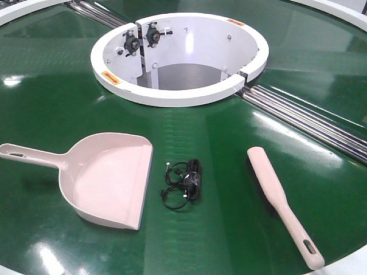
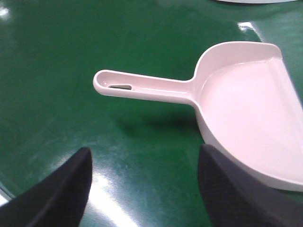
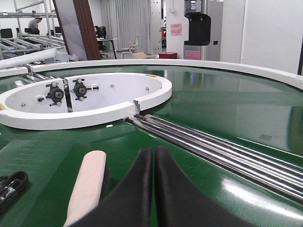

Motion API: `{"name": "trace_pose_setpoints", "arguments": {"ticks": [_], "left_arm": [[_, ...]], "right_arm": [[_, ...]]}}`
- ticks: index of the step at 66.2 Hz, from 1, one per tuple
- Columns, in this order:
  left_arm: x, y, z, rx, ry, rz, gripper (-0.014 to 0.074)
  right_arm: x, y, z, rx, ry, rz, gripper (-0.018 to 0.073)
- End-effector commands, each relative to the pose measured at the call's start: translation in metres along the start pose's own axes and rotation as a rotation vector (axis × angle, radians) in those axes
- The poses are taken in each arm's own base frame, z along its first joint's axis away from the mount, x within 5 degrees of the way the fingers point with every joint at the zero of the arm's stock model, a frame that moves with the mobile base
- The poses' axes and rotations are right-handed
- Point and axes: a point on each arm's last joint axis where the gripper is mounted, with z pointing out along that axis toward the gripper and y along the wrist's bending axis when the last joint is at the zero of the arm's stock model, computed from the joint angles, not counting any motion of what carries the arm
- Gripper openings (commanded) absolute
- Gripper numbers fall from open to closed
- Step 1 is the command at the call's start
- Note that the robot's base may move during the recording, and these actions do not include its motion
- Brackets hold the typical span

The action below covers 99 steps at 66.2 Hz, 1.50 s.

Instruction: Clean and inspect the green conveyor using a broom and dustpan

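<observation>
Green conveyor spread beneath a coiled black cable, dustpan laid flat just left of the cable, broom laid right of it, left pincer spread wide and empty, farther left of the cable, right pincer pressed closed, nothing gripped, right of the cable.

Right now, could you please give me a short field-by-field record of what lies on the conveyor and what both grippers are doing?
surface: green conveyor, white-rimmed opening at its centre
left item: dustpan, lying flat, handle pointing left in the front view
middle item: black cable bundle, between the two tools
right item: broom, lying flat, not held
left gripper: open, empty, near the dustpan handle
right gripper: shut, empty, beside the broom
</observation>
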Motion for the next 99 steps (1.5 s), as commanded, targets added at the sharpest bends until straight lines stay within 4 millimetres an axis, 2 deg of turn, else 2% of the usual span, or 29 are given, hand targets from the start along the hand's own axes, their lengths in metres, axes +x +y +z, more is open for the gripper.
{"name": "trace_pose_setpoints", "arguments": {"ticks": [1, 12, 23, 31, 41, 46, 56, 63, 70, 77, 99], "left_arm": [[-0.017, -0.001, -0.007, 0.022, -0.110, -0.066, 0.0482], [-0.029, -0.001, -0.010, 0.039, -0.091, -0.038, 0.0481], [-0.070, 0.001, -0.018, 0.075, 0.040, 0.124, 0.0481], [-0.102, 0.000, -0.015, 0.140, 0.160, 0.176, 0.0481], [-0.135, -0.004, 0.009, 0.279, 0.303, 0.296, 0.0481], [-0.145, -0.004, 0.028, 0.321, 0.364, 0.355, 0.0481], [-0.168, -0.002, 0.067, 0.349, 0.322, 0.498, 0.0481], [-0.168, -0.006, 0.089, 0.403, 0.335, 0.622, 0.0481], [-0.159, -0.017, 0.099, 0.474, 0.381, 0.901, 0.0481], [-0.157, -0.022, 0.112, 0.437, 0.420, 1.136, 0.0481], [-0.136, -0.024, 0.159, 0.488, 0.555, 1.252, 0.0481]], "right_arm": [[-0.006, 0.000, -0.001, 0.000, -0.084, -0.004, -0.0009], [-0.006, 0.000, -0.001, 0.000, -0.084, -0.004, -0.0009], [-0.006, 0.000, -0.001, 0.000, -0.084, -0.004, -0.0009], [-0.006, 0.000, -0.001, 0.000, -0.085, -0.004, -0.0009], [-0.006, 0.000, -0.001, 0.000, -0.085, -0.004, -0.0009], [-0.006, 0.000, -0.001, 0.000, -0.085, -0.004, -0.0009], [-0.006, 0.000, -0.001, 0.000, -0.085, -0.004, -0.0009], [-0.006, 0.000, -0.001, 0.000, -0.085, -0.004, -0.0009], [-0.006, 0.000, -0.001, 0.000, -0.085, -0.004, -0.0009], [-0.006, 0.000, -0.001, 0.000, -0.086, -0.004, -0.0009], [-0.006, 0.000, -0.001, 0.000, -0.086, -0.004, -0.0009]]}}
